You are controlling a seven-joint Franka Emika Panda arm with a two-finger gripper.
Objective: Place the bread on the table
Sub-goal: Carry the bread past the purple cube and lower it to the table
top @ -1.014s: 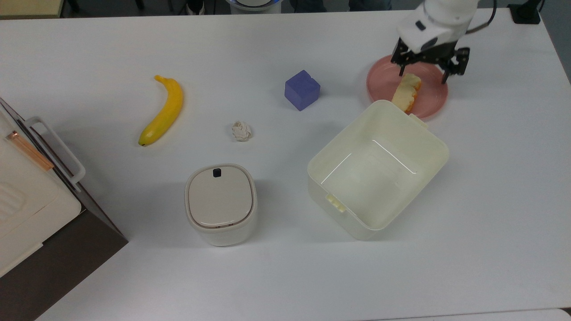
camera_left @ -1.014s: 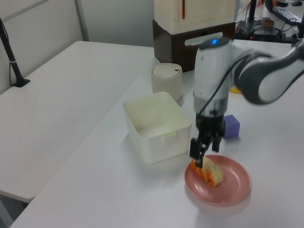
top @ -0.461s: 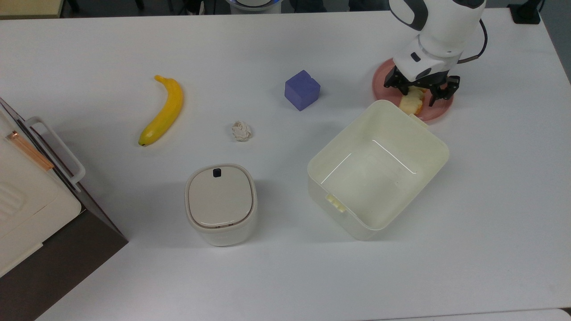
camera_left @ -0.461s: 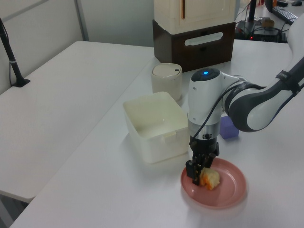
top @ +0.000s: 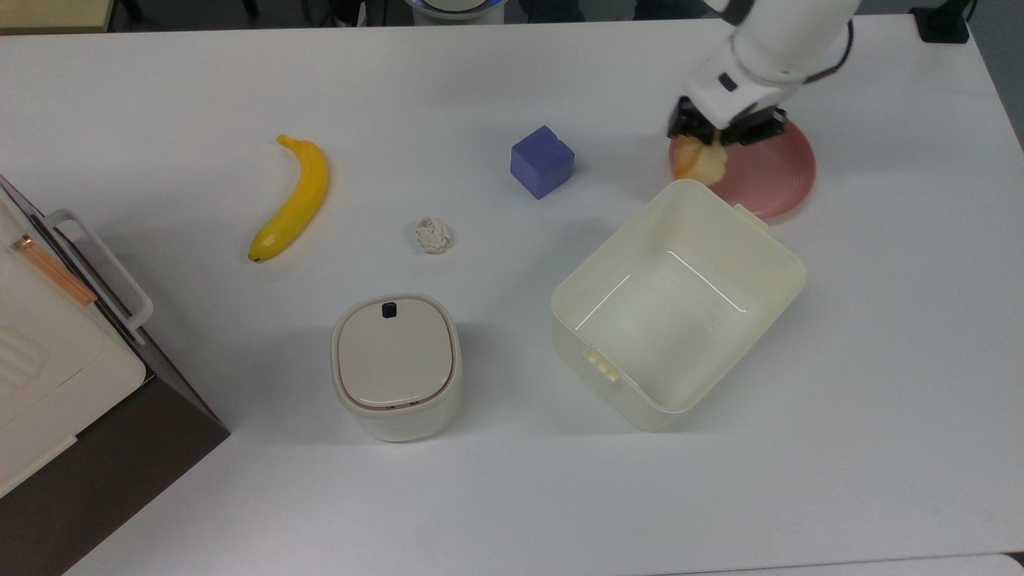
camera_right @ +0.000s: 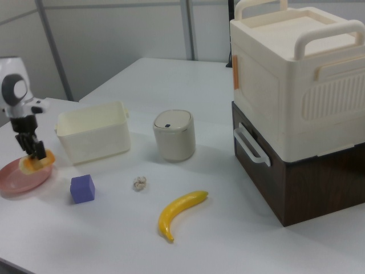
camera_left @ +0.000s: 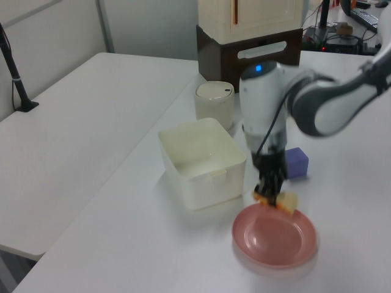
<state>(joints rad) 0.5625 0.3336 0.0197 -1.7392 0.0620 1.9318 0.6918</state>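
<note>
The bread (top: 701, 162), a pale yellow slice with an orange-brown crust, hangs in my gripper (top: 709, 144), which is shut on it. In the top view it is over the left rim of the round pink plate (top: 768, 172). The left view shows the bread (camera_left: 285, 201) lifted clear above the plate (camera_left: 275, 238), held by the gripper (camera_left: 269, 194). In the right view the bread (camera_right: 40, 162) hangs just above the plate (camera_right: 14, 180) under the gripper (camera_right: 34, 154). The white table (top: 480, 80) lies bare around the plate.
An open cream bin (top: 680, 304) stands right below the plate in the top view. A purple cube (top: 542, 161) sits to the plate's left, then a white paper ball (top: 433, 235) and a banana (top: 293, 198). A lidded canister (top: 396, 364) and a cream appliance (top: 48, 336) stand lower left.
The gripper came down over the bread on the plate, shut on it and lifted it. It has moved toward the top view's left, to the plate's rim.
</note>
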